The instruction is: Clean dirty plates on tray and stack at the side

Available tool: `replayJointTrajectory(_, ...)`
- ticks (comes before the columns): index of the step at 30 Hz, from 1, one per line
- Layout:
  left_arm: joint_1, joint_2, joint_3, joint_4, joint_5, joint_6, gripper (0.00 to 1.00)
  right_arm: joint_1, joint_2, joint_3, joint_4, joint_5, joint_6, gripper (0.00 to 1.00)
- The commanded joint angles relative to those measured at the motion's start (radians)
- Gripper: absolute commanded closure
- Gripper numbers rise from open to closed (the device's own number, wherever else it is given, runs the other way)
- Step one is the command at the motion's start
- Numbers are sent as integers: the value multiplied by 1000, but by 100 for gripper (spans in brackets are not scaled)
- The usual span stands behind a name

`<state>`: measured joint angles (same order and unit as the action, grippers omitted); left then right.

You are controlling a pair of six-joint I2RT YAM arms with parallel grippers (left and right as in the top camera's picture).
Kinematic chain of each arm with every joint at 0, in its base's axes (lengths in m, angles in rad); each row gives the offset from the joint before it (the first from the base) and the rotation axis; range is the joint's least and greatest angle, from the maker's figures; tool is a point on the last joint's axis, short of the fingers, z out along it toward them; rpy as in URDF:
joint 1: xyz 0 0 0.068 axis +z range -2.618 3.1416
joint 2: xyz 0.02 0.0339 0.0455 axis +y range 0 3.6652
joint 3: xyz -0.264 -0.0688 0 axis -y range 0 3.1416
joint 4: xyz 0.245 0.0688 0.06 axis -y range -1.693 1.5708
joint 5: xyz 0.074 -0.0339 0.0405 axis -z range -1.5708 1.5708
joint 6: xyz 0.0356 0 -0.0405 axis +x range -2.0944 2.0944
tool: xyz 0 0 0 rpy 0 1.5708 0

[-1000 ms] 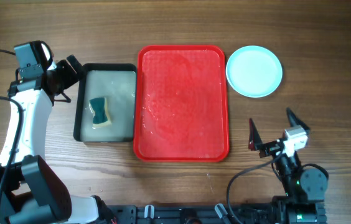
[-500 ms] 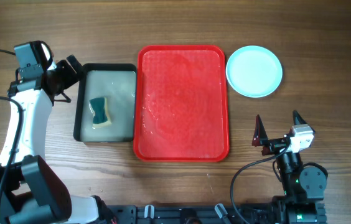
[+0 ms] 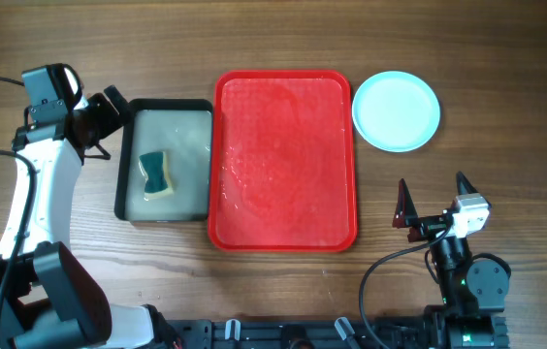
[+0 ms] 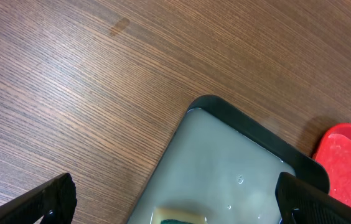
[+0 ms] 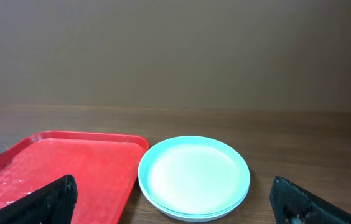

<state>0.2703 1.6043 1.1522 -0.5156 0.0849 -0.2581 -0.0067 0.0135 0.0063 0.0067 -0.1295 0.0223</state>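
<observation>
Here's the red tray (image 3: 286, 160), flat in the middle of the counter (image 3: 254, 39), its long sides running from the near edge toward the far edge, nothing on it, and the surface glistens wet. The plates (image 3: 396, 111) are off it: one neat stack just beside the tray's far right corner, on bare wood, right up against the rim, with a pale mint plate on top. From the right wrist view at least one more rim shows beneath; how many in all, I can't count. Over on the tray's left side sits a black-rimmed tub (image 3: 169, 103), just beside it, filled with cloudy grey water, and a green-and-yellow sponge (image 3: 156, 174) lies in it toward the left wall. The left pincer (image 3: 107, 124) hangs at the tub's far left corner, jaws spread wide, gripping nothing. The right pincer (image 3: 430, 180) is near the counter's near right corner, well apart from the stack, facing it, jaws just as wide and carrying nothing, both dark fingers framing the plates in its own camera.
</observation>
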Motion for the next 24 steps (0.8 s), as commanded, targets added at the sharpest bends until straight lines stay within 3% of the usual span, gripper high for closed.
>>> replayJointTrajectory(1, 2, -11, 17, 2, 11, -12, 0, -3, -10, -1, 1, 18, 10, 1)
replayJointTrajectory(18, 2, -20, 17, 0, 11, -12, 0, -3, -10, -1, 1, 18, 11, 0)
replayJointTrajectory(24, 2, -288, 17, 0, 11, -12, 0, -3, -10, -1, 1, 18, 10, 0)
